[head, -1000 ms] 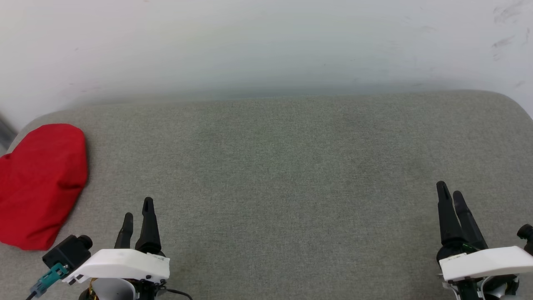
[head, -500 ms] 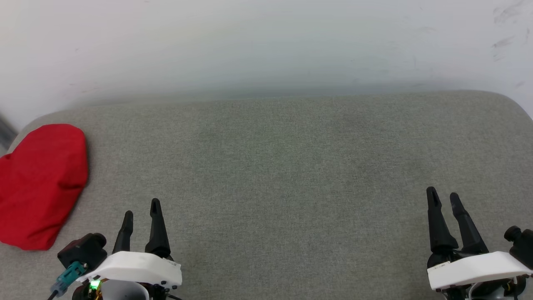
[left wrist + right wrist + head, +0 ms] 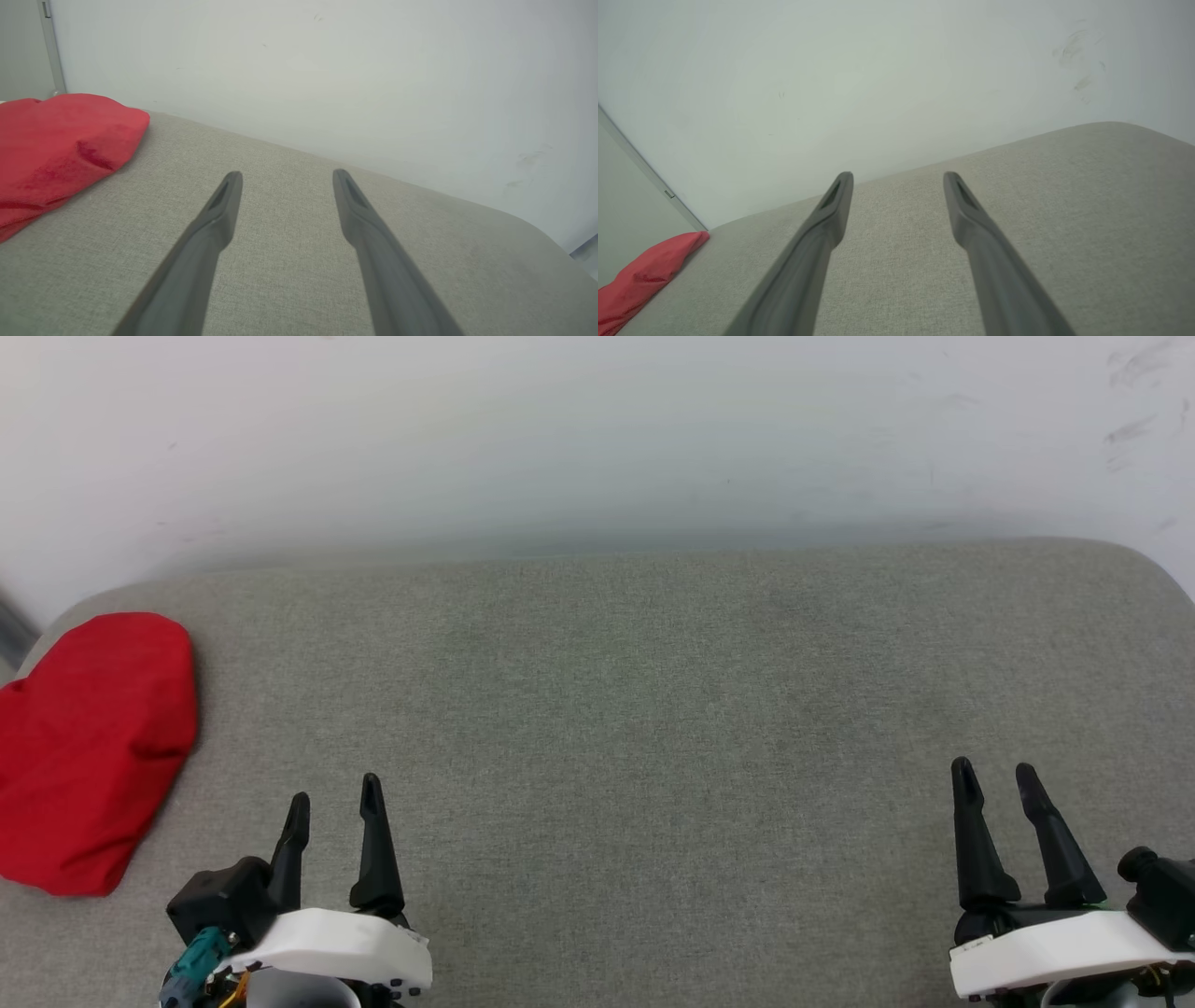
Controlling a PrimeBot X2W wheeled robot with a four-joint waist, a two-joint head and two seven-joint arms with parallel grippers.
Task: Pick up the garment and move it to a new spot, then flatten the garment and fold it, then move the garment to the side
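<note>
The garment [image 3: 89, 751] lies as a folded bright red bundle at the far left edge of the grey cushioned surface [image 3: 635, 709]; its sleeves, numerals and arc lines are hidden. It also shows in the left wrist view as the garment [image 3: 56, 149] at the left, and as a red strip of the garment [image 3: 644, 280] low left in the right wrist view. My left gripper [image 3: 336, 793] is open and empty near the front, to the right of the garment and apart from it. My right gripper [image 3: 994, 777] is open and empty at the front right.
A pale wall [image 3: 597, 439] rises directly behind the grey surface. The surface has rounded corners at the far left and far right [image 3: 1144, 565]. A grey vertical frame strip [image 3: 49, 46] stands by the wall past the garment.
Both grippers have stayed near the front edge. The left gripper shifted right, away from the garment. The right gripper has turned and stayed open. The garment has not moved.
</note>
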